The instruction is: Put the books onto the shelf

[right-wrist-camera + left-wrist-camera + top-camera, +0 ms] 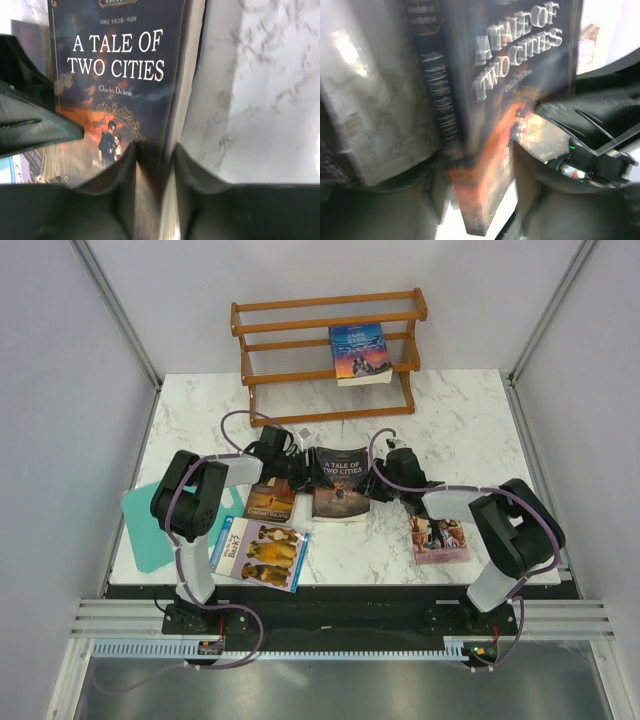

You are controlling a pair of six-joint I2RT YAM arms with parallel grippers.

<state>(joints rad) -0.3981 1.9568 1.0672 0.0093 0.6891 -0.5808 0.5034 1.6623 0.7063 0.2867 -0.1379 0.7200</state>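
Note:
The dark book "A Tale of Two Cities" (340, 485) (115, 60) is propped up off the marble table between both grippers. My right gripper (372, 480) (155, 155) is shut on its page edge, one finger on the cover and one behind. My left gripper (305, 472) (482, 192) straddles the spine side (510, 75), open, with light showing on both sides of the book. Blue "Jane Eyre" (360, 352) leans on the shelf (300, 308) at the back. The brown-orange book (270, 500), the dogs book (260, 552) and the pink book (438, 538) lie flat on the table.
A teal cutting board (140, 530) hangs over the table's left edge beside the left arm. White walls close in the left, right and back. The shelf stands against the back wall.

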